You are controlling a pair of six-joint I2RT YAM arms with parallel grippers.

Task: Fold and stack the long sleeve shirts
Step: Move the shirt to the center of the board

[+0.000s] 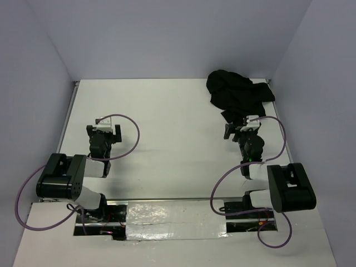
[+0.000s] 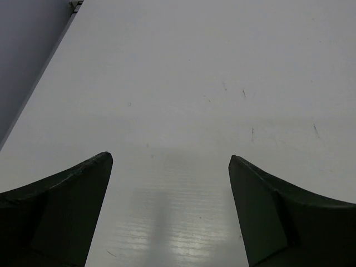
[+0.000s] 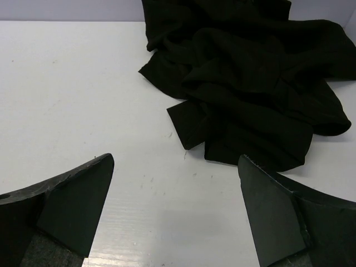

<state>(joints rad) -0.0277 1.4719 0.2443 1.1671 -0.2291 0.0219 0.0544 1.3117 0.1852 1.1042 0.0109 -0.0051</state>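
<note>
Both arms elbows bent, wrists low, pointing forward. left black two-finger gripper (image 2: 169, 164) wide open, holding nothing. right black two-finger gripper (image 3: 175, 161) likewise wide open, holding nothing.

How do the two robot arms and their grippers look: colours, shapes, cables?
The left arm and right arm are black with white segments; a purple cable loops along each. The left gripper and right gripper have dark, wedge-shaped fingers. A green light shows on the right arm.
</note>
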